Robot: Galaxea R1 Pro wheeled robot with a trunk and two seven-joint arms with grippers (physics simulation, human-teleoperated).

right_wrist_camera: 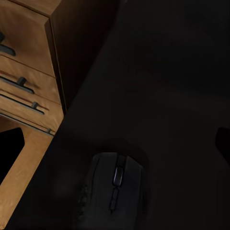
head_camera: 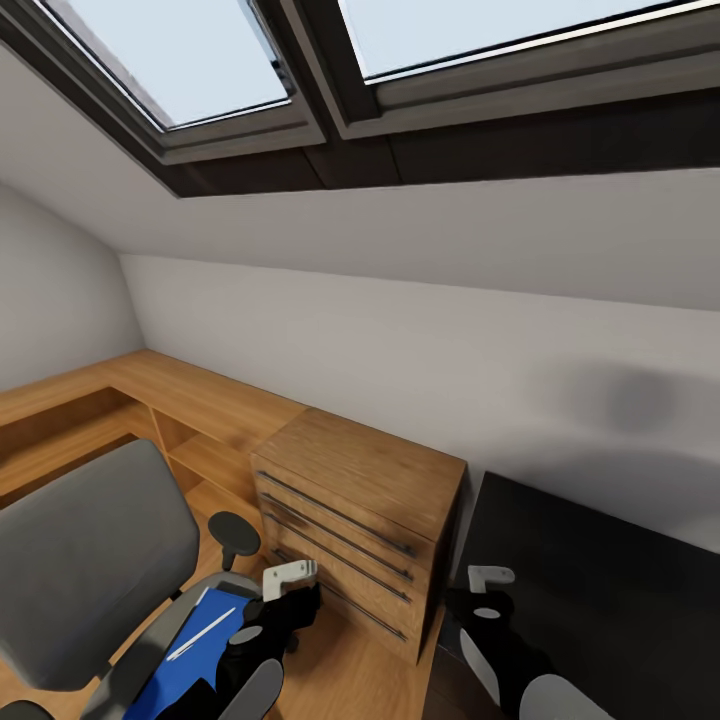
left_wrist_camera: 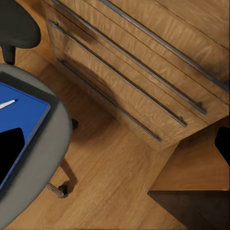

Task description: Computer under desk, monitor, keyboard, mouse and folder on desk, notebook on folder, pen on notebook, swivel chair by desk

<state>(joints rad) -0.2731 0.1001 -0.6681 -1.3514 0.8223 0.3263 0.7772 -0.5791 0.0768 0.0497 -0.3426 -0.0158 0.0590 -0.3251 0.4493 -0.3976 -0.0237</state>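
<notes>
Head view is looking over both arms toward the sloped wall. The left gripper [head_camera: 288,580] is hovering past the front edge of the chair [head_camera: 90,560] seat, with the drawers [head_camera: 350,520] just beyond its tips. The blue folder [head_camera: 190,660] is lying flat on the seat, behind and beside this pincer, partly hidden by the forearm; a white pen [head_camera: 200,633] is resting on it. Whether a notebook is lying in that stack, I cannot tell. The left wrist view is showing the folder [left_wrist_camera: 19,124] corner well off the finger axis, so the pincer is not lined up with it. Jaw spread on the left cannot be read, and nothing seems to be between the tips. The right gripper [head_camera: 490,580] is hanging over the dark desk [head_camera: 600,600]; the mouse [right_wrist_camera: 112,191] is sitting on the desk straight below it, apart from the tips. Jaw opening here also cannot be told. Risks: reaching back for the folder, the left forearm is likely to nudge the chair, which is on casters and may roll off. Lifting the folder tilted could be sending the loose pen sliding to the floor. The drawers are close enough to clip the wrist on a swing.
</notes>
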